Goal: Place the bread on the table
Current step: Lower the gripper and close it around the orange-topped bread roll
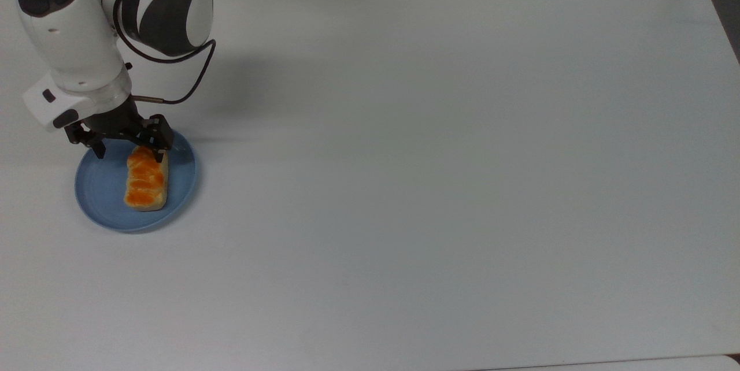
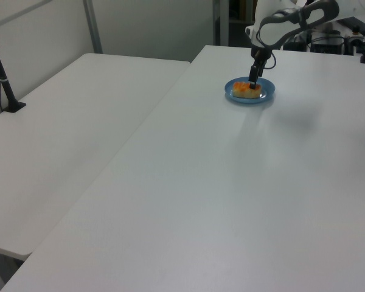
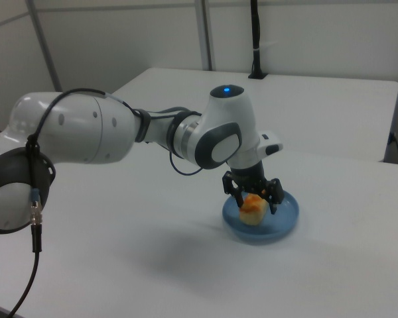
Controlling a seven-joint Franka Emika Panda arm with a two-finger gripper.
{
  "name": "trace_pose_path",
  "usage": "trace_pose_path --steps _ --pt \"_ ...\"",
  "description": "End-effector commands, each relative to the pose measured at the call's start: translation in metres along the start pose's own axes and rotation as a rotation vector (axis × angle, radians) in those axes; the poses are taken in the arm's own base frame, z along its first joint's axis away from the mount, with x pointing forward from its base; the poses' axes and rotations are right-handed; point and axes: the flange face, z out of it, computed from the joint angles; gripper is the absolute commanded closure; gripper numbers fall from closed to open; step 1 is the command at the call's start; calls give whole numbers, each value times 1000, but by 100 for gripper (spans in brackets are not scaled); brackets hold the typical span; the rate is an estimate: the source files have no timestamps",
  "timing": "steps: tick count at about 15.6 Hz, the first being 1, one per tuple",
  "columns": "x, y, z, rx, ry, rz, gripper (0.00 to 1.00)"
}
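Glossy orange-brown bread [image 1: 146,181], beige sides; blue plate [image 1: 101,195]; white table [image 1: 439,174]; black gripper [image 1: 130,153], white arm [image 1: 75,36].

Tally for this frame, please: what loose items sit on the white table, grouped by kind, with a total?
Bread: 1, lying on the plate
Blue plate: 1, on the table
Total: 2
The gripper hangs open over the bread's end and is not counted.
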Motion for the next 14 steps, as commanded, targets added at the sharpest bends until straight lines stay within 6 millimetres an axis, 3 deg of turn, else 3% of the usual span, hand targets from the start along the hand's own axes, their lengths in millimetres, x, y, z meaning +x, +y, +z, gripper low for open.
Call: trace_pose_path --steps 1,6,11,14 --pt "5 -4 6 -3 9 15 0" --pt "9 -6 16 -9 41 64 0" --pt "3 13 -18 -19 46 62 0" --pt "-2 14 -16 -2 12 67 0"
